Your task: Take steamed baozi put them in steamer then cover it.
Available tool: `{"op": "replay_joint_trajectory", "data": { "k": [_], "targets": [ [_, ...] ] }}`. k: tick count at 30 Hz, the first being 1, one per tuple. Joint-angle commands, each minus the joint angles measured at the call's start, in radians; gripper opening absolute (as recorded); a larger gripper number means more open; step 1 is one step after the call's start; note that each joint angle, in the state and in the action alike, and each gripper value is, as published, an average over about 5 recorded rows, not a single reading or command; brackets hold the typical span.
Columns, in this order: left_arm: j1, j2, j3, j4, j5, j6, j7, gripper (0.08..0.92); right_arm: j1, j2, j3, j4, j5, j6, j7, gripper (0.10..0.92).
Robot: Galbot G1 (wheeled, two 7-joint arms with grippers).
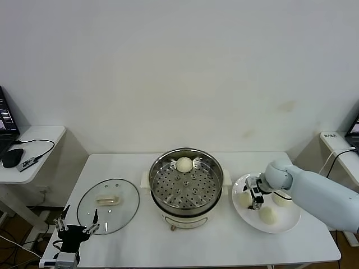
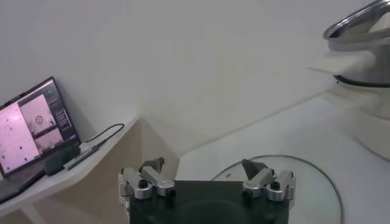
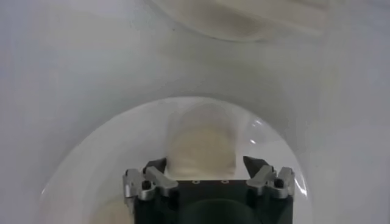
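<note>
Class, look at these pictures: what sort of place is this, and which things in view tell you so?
Probably a robot test lab, not a kitchen: a plain white table against a bare wall, a laptop on a side desk, and a steamer set out between two robot arms.

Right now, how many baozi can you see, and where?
4. One baozi sits in the steamer at its far edge; three lie on the white plate. The right claw could hide more.

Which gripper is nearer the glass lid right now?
Left. The left gripper hovers at the lid's near edge, off the table's left front corner. The right gripper is across the steamer, down over the plate of buns.
</note>
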Motion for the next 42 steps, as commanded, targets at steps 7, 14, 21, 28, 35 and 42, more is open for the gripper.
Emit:
{"op": "replay_joint_trajectory", "data": {
  "k": [7, 14, 21, 28, 35, 42],
  "targets": [
    [0.003, 0.001, -0.002, -0.007, 0.001, 0.0, -0.001, 0.823, 0.119, -0.035, -0.029, 0.034, 0.08, -0.022, -0.058, 0.601],
    [0.002, 0.004, -0.005, -0.015, -0.001, -0.001, -0.001, 0.823, 0.374, -0.112, -0.128, 0.125, 0.221, -0.064, -0.067, 0.602],
    [-0.007, 0.004, 0.003, -0.008, -0.001, -0.004, -0.003, 0.823, 0.671, -0.111, -0.281, 0.241, 0.345, -0.118, -0.055, 0.603],
    [-0.015, 0.008, 0.014, -0.017, -0.001, -0.004, -0.003, 0.823, 0.847, 0.022, -0.387, 0.304, 0.506, -0.19, -0.013, 0.611],
    [-0.022, 0.009, 0.01, -0.015, -0.004, -0.005, -0.004, 0.823, 0.796, 0.202, -0.398, 0.301, 0.643, -0.285, 0.061, 0.611],
    [-0.02, 0.009, -0.007, -0.013, -0.005, -0.006, -0.005, 0.823, 0.686, 0.376, -0.412, 0.211, 0.705, -0.352, 0.149, 0.614]
  ]
}}
